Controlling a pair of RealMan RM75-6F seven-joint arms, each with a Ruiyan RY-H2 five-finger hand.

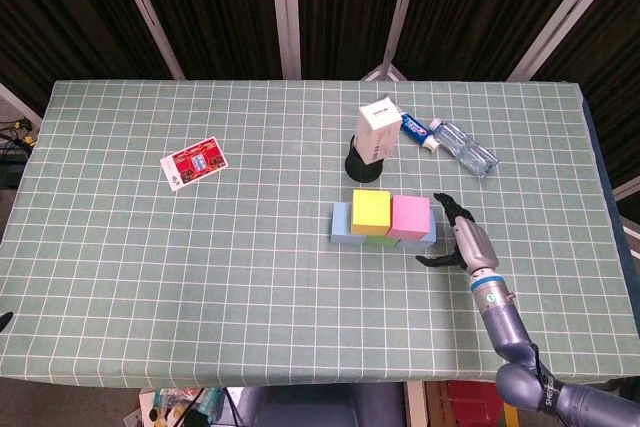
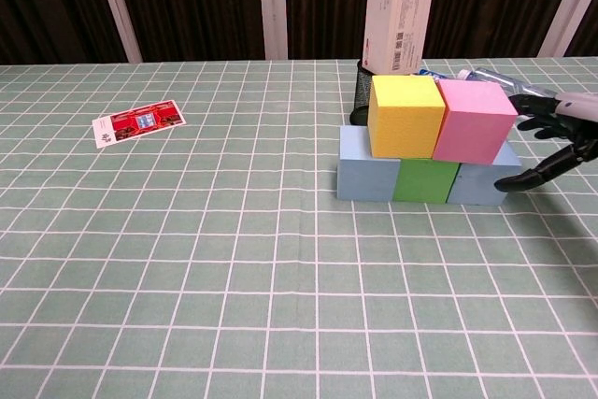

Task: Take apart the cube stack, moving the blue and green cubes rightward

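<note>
My right hand (image 1: 463,240) hangs just to the right of the cube stack, fingers spread and holding nothing, thumb reaching toward the base of the right blue cube (image 2: 484,184) without clearly touching it. The stack sits on the counter (image 1: 200,247) with its bottom row made of a left blue cube (image 2: 366,175), the green cube (image 2: 425,181) in the middle and the right blue cube at the end, all pressed side by side. On top of them rest the yellow cube (image 2: 405,116) and the pink cube (image 2: 475,121), touching each other. Behind the stack stands a white box (image 2: 399,9) in a black holder (image 1: 362,165), with a toothpaste tube (image 1: 418,130) and a water bottle (image 1: 465,147) lying behind and to its right. Well to the left of the stack lies a red card (image 1: 194,163). My left hand is out of sight but for a fingertip at the left edge.
</note>
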